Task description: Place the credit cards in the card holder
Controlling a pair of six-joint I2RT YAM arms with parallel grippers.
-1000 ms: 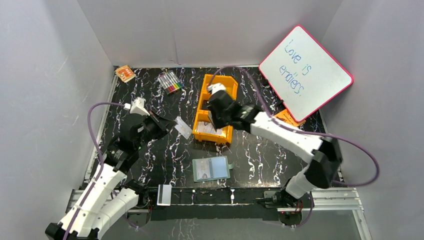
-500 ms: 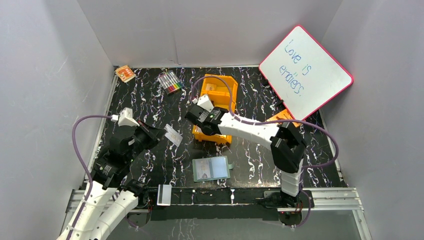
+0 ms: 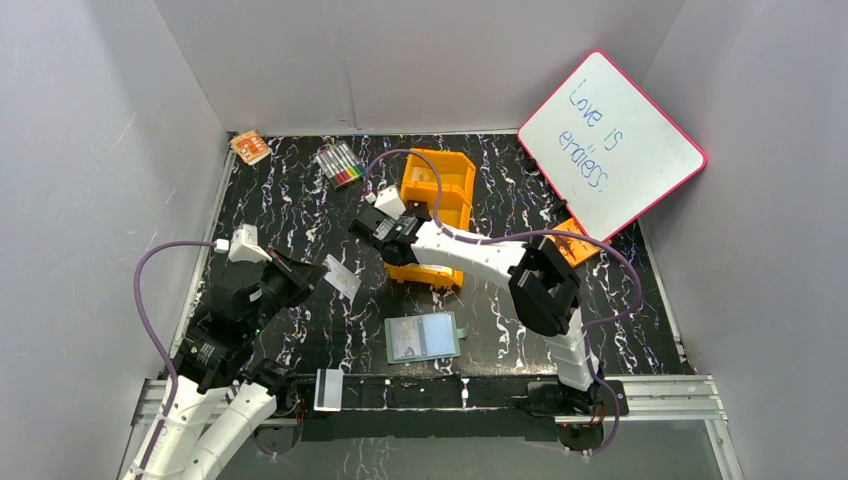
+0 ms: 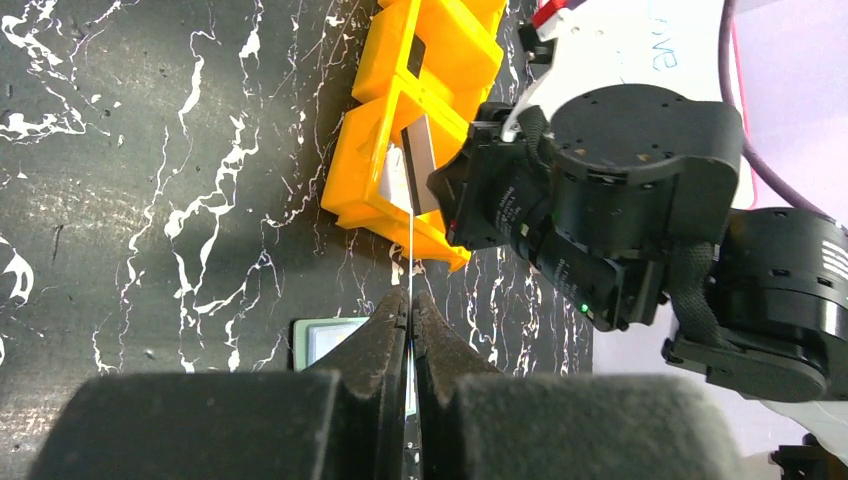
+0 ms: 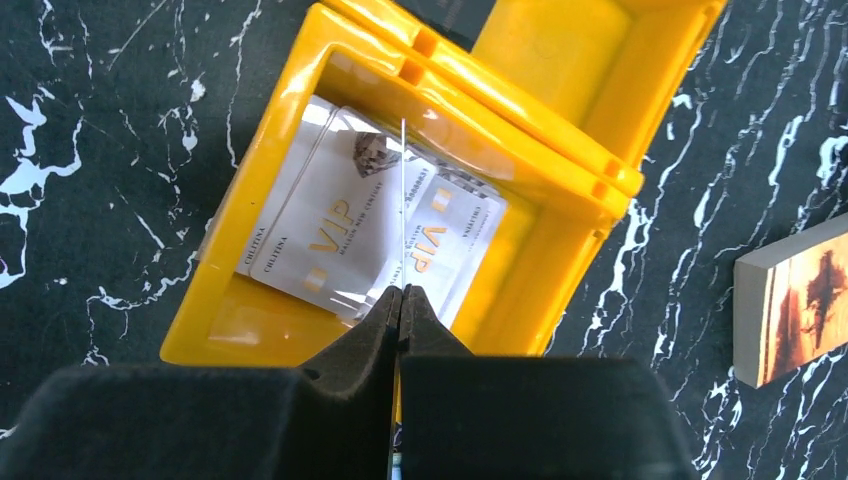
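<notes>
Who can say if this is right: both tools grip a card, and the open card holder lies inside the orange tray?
No: the card holder lies open on the table, apart from the orange tray, as the top external view shows. The left tool and right tool do each grip a card.

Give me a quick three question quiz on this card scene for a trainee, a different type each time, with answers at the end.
1. True or false: the left gripper is open and empty.
2. Multiple choice: the card holder is A) lying open on the table, B) lying shut on the table, C) held in a gripper.
3. Fill in: the right gripper pinches a card edge-on, and the VIP cards behind it lie in the ___ tray.
Key: 1 false, it is shut on a credit card; 2 A; 3 orange.
</notes>
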